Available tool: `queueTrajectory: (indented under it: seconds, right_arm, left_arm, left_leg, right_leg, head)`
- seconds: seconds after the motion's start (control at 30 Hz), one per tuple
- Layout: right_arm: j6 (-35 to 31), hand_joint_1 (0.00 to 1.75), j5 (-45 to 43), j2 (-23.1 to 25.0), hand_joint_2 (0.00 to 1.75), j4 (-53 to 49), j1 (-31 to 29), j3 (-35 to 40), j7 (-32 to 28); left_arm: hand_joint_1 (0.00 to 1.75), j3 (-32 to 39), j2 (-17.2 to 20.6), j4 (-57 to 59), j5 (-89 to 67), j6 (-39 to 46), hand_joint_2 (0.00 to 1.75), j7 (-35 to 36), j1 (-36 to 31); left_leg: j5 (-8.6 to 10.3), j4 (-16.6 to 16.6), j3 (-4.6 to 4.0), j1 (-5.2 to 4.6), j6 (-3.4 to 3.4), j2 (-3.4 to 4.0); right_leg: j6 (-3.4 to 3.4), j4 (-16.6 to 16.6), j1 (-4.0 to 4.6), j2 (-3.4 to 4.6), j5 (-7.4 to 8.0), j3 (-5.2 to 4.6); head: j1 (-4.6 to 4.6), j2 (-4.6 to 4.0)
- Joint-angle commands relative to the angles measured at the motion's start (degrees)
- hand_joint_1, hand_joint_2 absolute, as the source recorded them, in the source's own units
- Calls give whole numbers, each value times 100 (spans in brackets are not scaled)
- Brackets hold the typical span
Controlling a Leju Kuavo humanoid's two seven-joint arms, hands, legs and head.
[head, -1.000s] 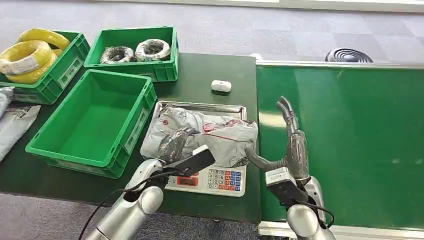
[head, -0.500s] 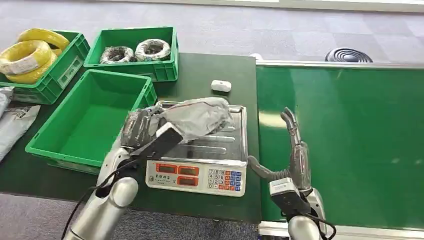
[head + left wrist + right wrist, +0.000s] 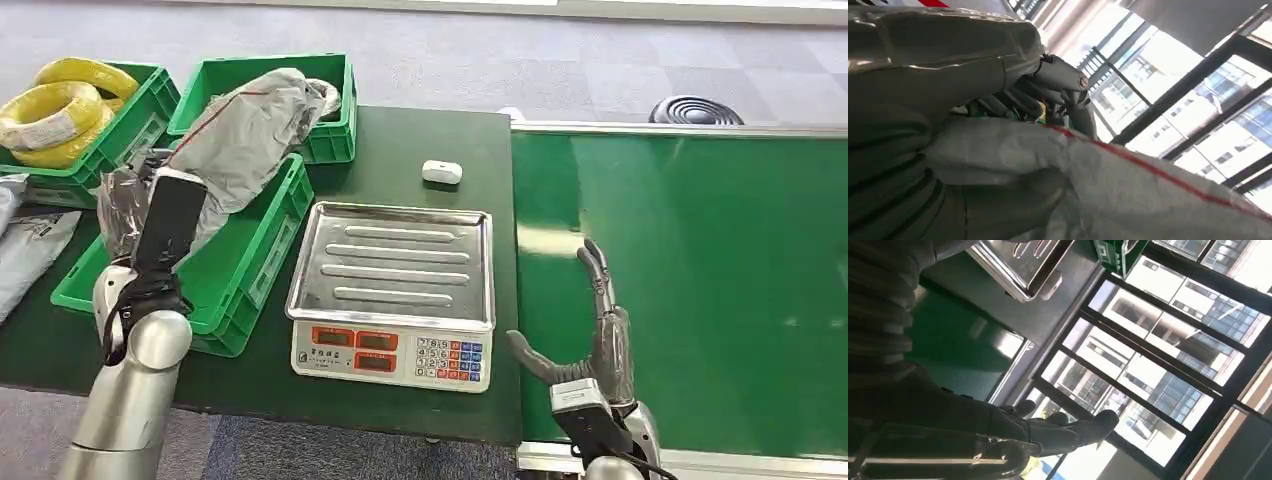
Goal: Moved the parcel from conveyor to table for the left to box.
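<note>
A crumpled grey parcel bag [image 3: 240,135] with a thin red line hangs in the air over the big green crate [image 3: 230,280]. My left hand [image 3: 135,205] grips its lower end, raised above the crate's near left part. In the left wrist view the bag [image 3: 1128,195] lies against my fingers [image 3: 1058,80]. My right hand [image 3: 595,335] stands upright over the near left edge of the green conveyor belt [image 3: 700,280], fingers apart and holding nothing. The right wrist view has its dark fingers [image 3: 1068,432] spread against windows.
A scale with a bare steel pan [image 3: 395,262] sits mid-table. Behind it lies a small white device [image 3: 442,171]. Two green crates at the back hold yellow cable coils [image 3: 55,110] and dark coils [image 3: 335,125]. Grey bags [image 3: 25,250] lie at the far left.
My left hand has lifted the parcel off the scale pan and swung it left and up, over the big green crate. My right hand has sunk lower over the belt edge.
</note>
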Motion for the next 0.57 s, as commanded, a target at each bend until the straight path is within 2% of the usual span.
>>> queueTrajectory:
  seconds: [0.03,0.2,0.27,0.3,0.33,0.4,0.43,0.47,0.5,0.57]
  right_arm:
    - [-4,0,-108,-144,175,516,-405,281,113]
    - [-106,0,-199,-292,175,633,-381,351,171]
    - [-195,0,-311,-432,175,642,-237,354,134]
    - [-230,0,-356,-468,175,632,-159,340,79]
    - [-266,0,-385,-521,175,593,-43,331,26]
    - [-297,0,-463,-575,175,523,116,306,-81]
    - [-220,0,-560,-577,175,494,168,303,-111]
    - [-208,0,-531,-558,175,493,205,286,-112]
    - [-209,0,-525,-550,175,500,208,288,-113]
    - [-73,0,-614,-540,175,521,351,286,67]
  left_arm:
    - [0,943,139,1820,-124,562,175,124,-294]
    - [0,1231,48,1875,315,978,175,-446,-204]
    - [0,1266,-108,1225,1072,1112,175,-1125,34]
    - [0,1212,-136,992,1234,1081,175,-1231,137]
    - [0,1088,-202,439,1882,1030,175,-1979,352]
    - [0,880,-213,-212,2023,942,175,-1981,698]
    - [0,606,-89,-647,2295,599,175,-2343,898]
    - [0,501,-120,-1097,2759,277,175,-2560,1142]
    - [0,470,-145,-1260,2743,290,175,-2545,1240]
    - [0,267,-81,-2042,3468,-461,175,-2755,1896]
  left_leg:
    - [3,-10,11,-2,4,11]
    - [5,-10,5,0,4,6]
    - [7,-11,3,1,6,4]
    - [4,-8,0,0,6,2]
    - [8,-15,2,1,10,2]
    - [1,-9,-2,2,9,-2]
    - [4,-13,-1,1,12,-2]
    - [0,-8,-3,2,10,-2]
    - [2,-14,0,0,14,1]
    - [-3,-11,-4,0,8,15]
  right_leg:
    - [-8,-7,0,5,4,6]
    - [-9,-10,3,-1,6,4]
    - [-10,-13,4,-4,8,4]
    - [-7,-10,2,-4,4,3]
    - [-9,-20,4,-8,9,7]
    - [-6,-15,5,-9,3,5]
    - [-9,-22,5,-12,5,7]
    - [-8,-17,5,-10,2,4]
    - [-11,-24,5,-11,4,7]
    - [-9,-17,3,6,4,-2]
  head:
    - [-2,0]
    - [-2,0]
    - [-2,0]
    - [0,0]
    - [-2,0]
    - [0,0]
    - [-2,0]
    - [0,0]
    - [0,0]
    - [-2,0]
